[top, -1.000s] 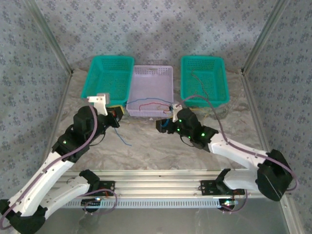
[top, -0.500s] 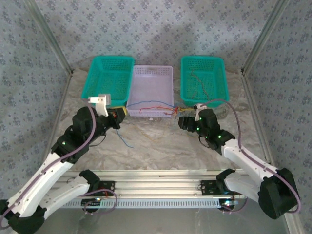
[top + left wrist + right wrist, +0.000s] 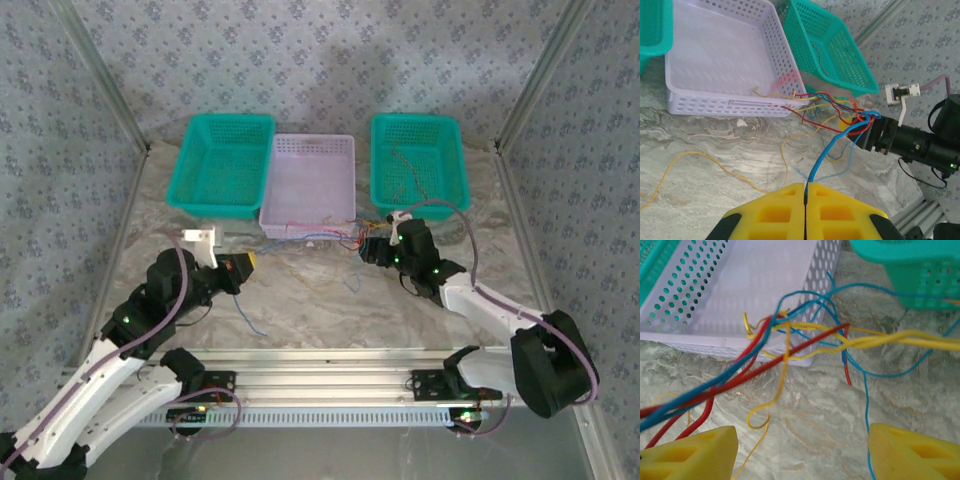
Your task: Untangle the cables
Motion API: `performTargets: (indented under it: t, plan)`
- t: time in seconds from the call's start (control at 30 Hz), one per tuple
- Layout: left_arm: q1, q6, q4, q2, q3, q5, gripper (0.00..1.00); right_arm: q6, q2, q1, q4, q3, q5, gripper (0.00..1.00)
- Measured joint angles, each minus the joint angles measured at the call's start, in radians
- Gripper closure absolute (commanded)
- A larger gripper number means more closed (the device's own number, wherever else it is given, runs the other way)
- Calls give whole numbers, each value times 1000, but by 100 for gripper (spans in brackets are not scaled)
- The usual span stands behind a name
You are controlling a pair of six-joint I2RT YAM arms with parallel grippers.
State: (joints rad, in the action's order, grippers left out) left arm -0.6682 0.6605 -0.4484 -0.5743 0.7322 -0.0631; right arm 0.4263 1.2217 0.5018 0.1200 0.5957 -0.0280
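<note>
**A:** Well, from above, where is the tangle?

**B:** The cables (image 3: 328,232) bunch at the 6 o'clock rim of the lilac basket (image 3: 312,148) and spill onto the marbled table (image 3: 300,300). The left jaws sit at 8 o'clock of the bunch. The right jaws are just beside it at 3 o'clock.

**A:** And the left wrist view?

**B:** The left jaws are pressed shut on one blue cable (image 3: 832,150), which runs straight toward 1 o'clock into the knot (image 3: 856,114). A loose yellow strand (image 3: 715,162) curls limp on the table at 9 o'clock.

**A:** How should it be pulled?

**B:** I'd draw it slowly away from the knot and low over the table, with the knot pinned. These wires look thin, slick and springy, so a jerk would likely tighten the loops.

**A:** Right wrist?

**B:** The right jaws stand wide apart and clamp nothing. Red, blue and yellow strands cross the gap above the ribbed yellow pads (image 3: 690,450). I judge they should close on the bundle but leave the blue cable free. The basket's perforated plastic wall could snag ends.
</note>
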Motion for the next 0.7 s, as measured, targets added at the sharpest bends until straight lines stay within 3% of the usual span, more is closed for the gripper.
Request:
performTargets:
  t: [0.4, 0.57, 0.63, 0.7]
  plan:
    - [-13, 15, 23, -3, -93, -76, 100, -175, 177, 149, 216, 69, 221, 31]
    - [-21, 6, 33, -4, -97, -114, 100, -228, 236, 155, 278, 72, 307, 36]
    - [-21, 2, 34, -5, -97, -130, 100, -247, 241, 155, 303, 73, 333, 41]
    - [-24, -5, 34, -8, -97, -144, 100, -270, 241, 155, 323, 75, 356, 53]
